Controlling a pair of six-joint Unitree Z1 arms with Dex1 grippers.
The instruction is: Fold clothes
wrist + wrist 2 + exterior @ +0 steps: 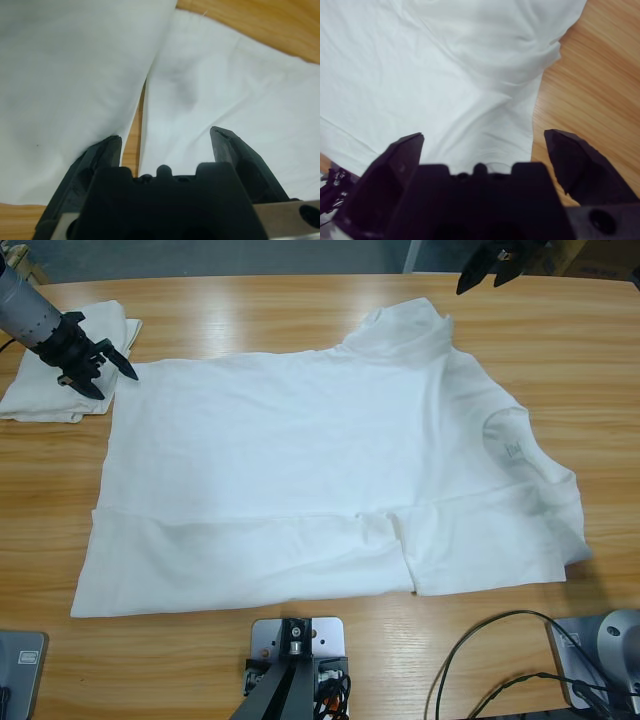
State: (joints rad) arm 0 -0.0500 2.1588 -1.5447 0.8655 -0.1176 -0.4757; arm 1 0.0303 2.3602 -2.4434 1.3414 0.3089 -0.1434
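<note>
A white T-shirt [300,470] lies spread across the wooden table [300,310], its near edge folded over, as the left gripper [95,365] and right gripper [490,268] hover above with jaws parted, empty.

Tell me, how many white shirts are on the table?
2. One big T-shirt is spread across the middle, its near edge folded over. One folded shirt lies at the far left corner, under the left gripper.

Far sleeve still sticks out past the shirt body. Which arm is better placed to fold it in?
Probably right: the right gripper hangs open just beyond that sleeve. The left gripper sits at the T-shirt's hem corner, beside the folded shirt.
</note>
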